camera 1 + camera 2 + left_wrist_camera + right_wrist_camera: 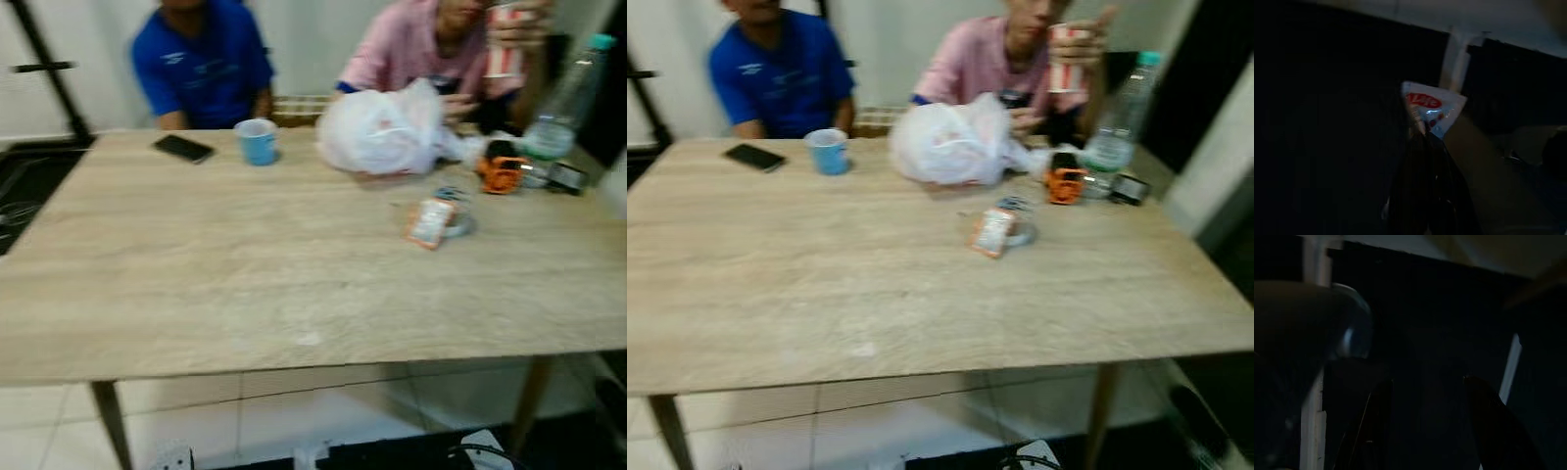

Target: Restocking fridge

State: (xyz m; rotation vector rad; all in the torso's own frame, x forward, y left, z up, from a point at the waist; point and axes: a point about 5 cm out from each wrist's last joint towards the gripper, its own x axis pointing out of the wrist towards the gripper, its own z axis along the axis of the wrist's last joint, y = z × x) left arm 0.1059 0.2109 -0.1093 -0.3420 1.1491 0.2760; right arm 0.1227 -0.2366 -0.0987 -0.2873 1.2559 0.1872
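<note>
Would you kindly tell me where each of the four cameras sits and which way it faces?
Left eye view: on the head, looking forward and down at the wooden table, blue cup and white bag.
Right eye view: beside it, same table, two seated people behind.
Left wrist view: along the left tool, shut on a white packet; surroundings dark.
Right wrist view: along the right tool, fingers apart, dark.
Both eye views share the phone.

I see both head views blurred; the small orange-and-white packet [430, 222] on the pale wooden table [245, 284] is unreadable, wrist views mostly dark.
</note>
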